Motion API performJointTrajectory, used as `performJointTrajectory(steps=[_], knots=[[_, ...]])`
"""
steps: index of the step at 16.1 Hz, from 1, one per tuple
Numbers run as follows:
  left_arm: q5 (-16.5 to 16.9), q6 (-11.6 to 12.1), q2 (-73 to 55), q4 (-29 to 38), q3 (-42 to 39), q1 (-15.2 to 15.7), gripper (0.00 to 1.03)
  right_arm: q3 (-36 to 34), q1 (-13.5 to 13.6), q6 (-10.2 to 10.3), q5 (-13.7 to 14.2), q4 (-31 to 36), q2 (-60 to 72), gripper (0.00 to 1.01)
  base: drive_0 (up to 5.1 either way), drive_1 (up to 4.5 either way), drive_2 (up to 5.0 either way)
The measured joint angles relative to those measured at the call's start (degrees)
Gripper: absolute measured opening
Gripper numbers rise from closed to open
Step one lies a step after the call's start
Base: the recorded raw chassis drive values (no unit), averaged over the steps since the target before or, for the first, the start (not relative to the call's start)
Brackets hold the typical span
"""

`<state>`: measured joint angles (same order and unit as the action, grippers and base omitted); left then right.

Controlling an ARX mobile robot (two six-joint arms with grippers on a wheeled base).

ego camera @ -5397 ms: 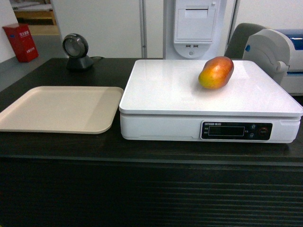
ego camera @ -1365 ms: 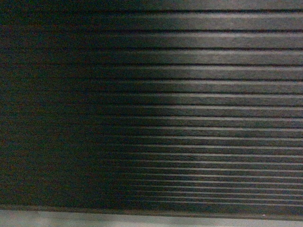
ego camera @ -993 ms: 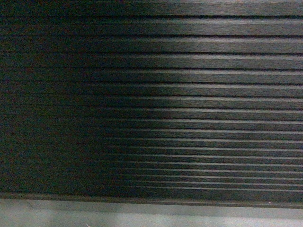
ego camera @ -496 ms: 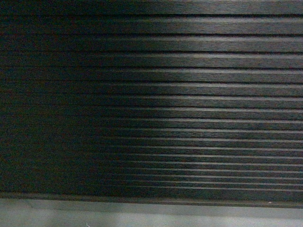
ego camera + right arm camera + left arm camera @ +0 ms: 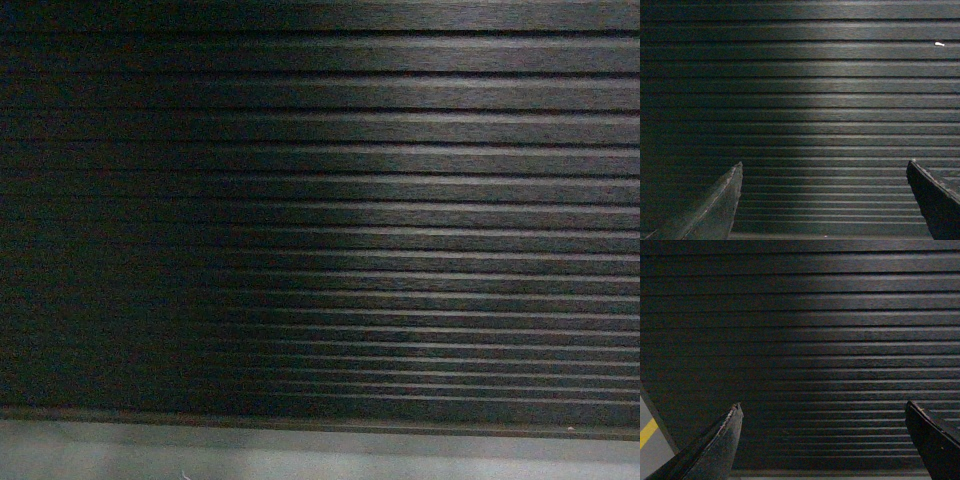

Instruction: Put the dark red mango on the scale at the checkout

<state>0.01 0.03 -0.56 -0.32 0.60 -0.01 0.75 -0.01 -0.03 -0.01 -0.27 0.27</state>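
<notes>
The ribbed dark front of the checkout fills the head view, with its grey plinth along the bottom edge. The dark red mango and the scale are out of view. In the left wrist view my left gripper is open, its two dark fingertips far apart and nothing between them, facing the slats of the checkout. My right gripper is open in the same way in the right wrist view, empty, pointing at the slatted front of the checkout. Neither gripper shows in the head view.
Grey floor with a yellow line shows at the lower left of the left wrist view, beside the counter's corner edge. A small white speck sits on a slat at the upper right of the right wrist view.
Five seconds ago the head view showed the counter top with the mango lying on the scale. Since then the view has dropped to the ribbed front, and over the last second it has barely shifted.
</notes>
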Motion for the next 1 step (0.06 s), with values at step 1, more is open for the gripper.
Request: performJointTrajectory(steps=[1], knots=[[0.0, 0.0, 0.0, 0.0, 0.0, 0.0, 0.98, 0.0, 0.0, 0.0, 0.0, 0.0, 0.0, 0.98, 0.0, 0.00, 0.0]])
